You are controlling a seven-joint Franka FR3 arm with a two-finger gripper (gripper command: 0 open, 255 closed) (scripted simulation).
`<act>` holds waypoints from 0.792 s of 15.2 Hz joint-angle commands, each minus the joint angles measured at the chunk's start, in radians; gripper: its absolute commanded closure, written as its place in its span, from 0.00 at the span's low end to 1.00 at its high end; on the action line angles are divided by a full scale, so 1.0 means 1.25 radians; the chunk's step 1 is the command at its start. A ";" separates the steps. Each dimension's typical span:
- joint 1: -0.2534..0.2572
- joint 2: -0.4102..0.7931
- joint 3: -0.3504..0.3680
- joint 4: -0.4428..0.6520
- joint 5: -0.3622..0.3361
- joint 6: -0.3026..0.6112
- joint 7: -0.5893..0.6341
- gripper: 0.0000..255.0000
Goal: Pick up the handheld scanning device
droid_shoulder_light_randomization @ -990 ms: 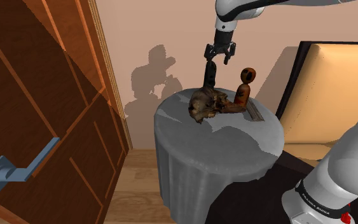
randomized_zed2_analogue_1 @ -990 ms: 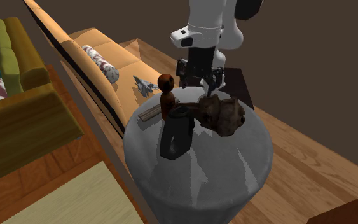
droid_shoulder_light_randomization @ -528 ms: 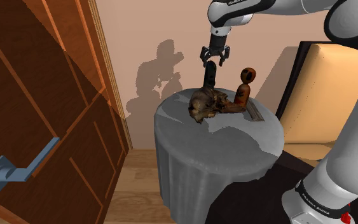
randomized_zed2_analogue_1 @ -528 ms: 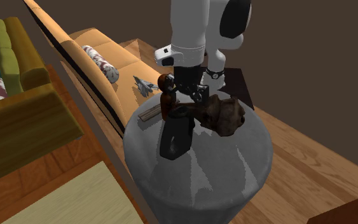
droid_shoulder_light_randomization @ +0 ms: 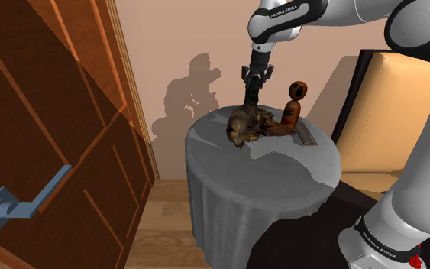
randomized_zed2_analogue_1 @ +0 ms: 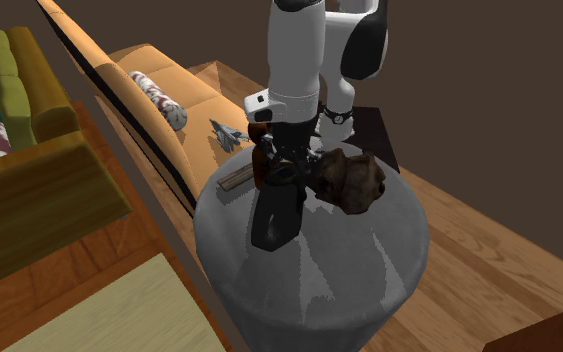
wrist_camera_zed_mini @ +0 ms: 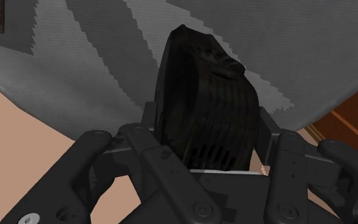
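Note:
The handheld scanner (droid_shoulder_light_randomization: 249, 98) is a black, ribbed device standing upright near the far edge of the round grey table (droid_shoulder_light_randomization: 282, 172). In the second exterior view the scanner (randomized_zed2_analogue_1: 273, 215) stands tall at the table's middle. My gripper (droid_shoulder_light_randomization: 253, 79) comes down on its top from above, and its fingers are closed against the scanner's two sides. The wrist view has the scanner (wrist_camera_zed_mini: 203, 89) clasped between the black fingers of the gripper (wrist_camera_zed_mini: 206, 135), with the grey table top beyond it. The scanner's foot still rests on the table.
A brown lumpy object (droid_shoulder_light_randomization: 249, 126) lies right beside the scanner, and a red-brown figure with a round head (droid_shoulder_light_randomization: 295, 105) stands just behind it. A flat wooden piece (droid_shoulder_light_randomization: 307, 136) lies near the rim. A wooden door with a blue handle (droid_shoulder_light_randomization: 18, 205) fills the shoulder view's left. An orange sofa (randomized_zed2_analogue_1: 154, 95) stands beyond the table.
The arm has lowered the gripper onto the scanner's top, and the fingers, apart before, have closed on its sides. The scanner and the other objects have not shifted.

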 commanded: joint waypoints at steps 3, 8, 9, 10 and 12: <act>0.000 0.001 0.000 -0.001 0.000 0.002 0.000 1.00; 0.000 0.001 0.000 0.000 0.000 0.002 0.000 1.00; 0.000 0.000 0.000 -0.002 0.000 0.002 0.000 1.00; 0.000 -0.002 0.000 0.006 -0.001 -0.009 0.001 1.00; 0.000 -0.006 0.000 0.023 -0.001 -0.029 0.002 1.00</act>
